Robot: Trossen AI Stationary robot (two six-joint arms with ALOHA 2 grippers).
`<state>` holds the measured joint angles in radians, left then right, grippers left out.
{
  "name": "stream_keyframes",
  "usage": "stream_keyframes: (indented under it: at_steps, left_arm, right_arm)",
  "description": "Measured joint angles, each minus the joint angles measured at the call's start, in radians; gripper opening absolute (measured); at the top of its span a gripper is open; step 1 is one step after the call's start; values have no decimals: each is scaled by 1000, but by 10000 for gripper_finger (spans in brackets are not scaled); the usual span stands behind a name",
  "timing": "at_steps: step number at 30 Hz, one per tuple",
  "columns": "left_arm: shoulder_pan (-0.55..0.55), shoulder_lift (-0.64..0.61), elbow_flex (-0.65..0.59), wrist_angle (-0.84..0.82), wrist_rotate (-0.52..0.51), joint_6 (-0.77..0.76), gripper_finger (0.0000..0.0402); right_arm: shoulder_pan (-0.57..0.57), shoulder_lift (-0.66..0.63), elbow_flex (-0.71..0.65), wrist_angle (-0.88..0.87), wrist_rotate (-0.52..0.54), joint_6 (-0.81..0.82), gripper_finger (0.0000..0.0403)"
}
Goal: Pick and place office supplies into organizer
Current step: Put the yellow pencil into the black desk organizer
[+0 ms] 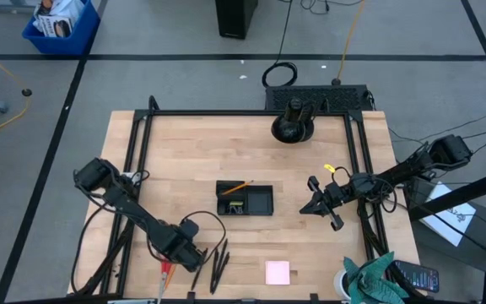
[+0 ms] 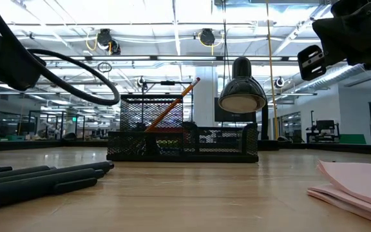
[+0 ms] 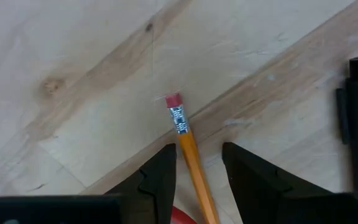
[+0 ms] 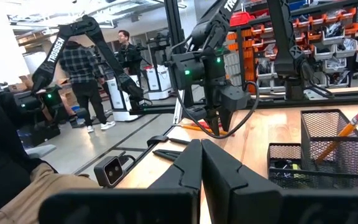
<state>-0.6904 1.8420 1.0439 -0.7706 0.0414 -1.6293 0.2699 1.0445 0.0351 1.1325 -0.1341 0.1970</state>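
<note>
We see an orange pencil (image 3: pixel 192 155) lying on the wooden table (image 1: pixel 184 152) near its front-left edge, its long axis running diagonally, pink eraser end pointing away from the left gripper (image 3: pixel 194 177). That gripper's fingers stand spread on either side of the shaft, not visibly pinching it. The pencil's tip end is hidden under the gripper, and a red shape there is too cut off to name. Black pens (image 1: pixel 218 263) lie just beside. The organizer (image 1: pixel 245 199) sits mid-table with another pencil (image 2: pixel 171 105) leaning in it. The right gripper (image 1: pixel 319 204) hovers right of it, fingers pressed together.
</note>
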Motion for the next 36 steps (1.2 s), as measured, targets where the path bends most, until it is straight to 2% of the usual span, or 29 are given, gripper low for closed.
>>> stream_keyframes:
  at_steps: [8, 11, 20, 24, 29, 33, 36]
  left_arm:
    - [8, 0, -17, 43, 8, 68, 141]
    - [17, 0, -18, 54, 17, 94, 119]
    - [34, 0, -16, 104, 13, 146, 14]
    - [34, 0, -16, 129, -5, 170, 18]
    - [33, 6, 13, 127, -57, 221, 24]
    - [41, 0, 47, 127, -156, 278, 7]
    - [61, -20, 54, 105, -235, 305, 12]
  right_arm:
    - [0, 0, 0, -7, 2, 0, 0]
    - [0, 0, 0, -7, 2, 0, 0]
    - [0, 0, 0, -7, 2, 0, 0]
    - [0, 0, 0, -7, 2, 0, 0]
    - [0, 0, 0, -7, 2, 0, 0]
    - [0, 0, 0, -5, 2, 0, 0]
    - [0, 0, 0, 7, 2, 0, 0]
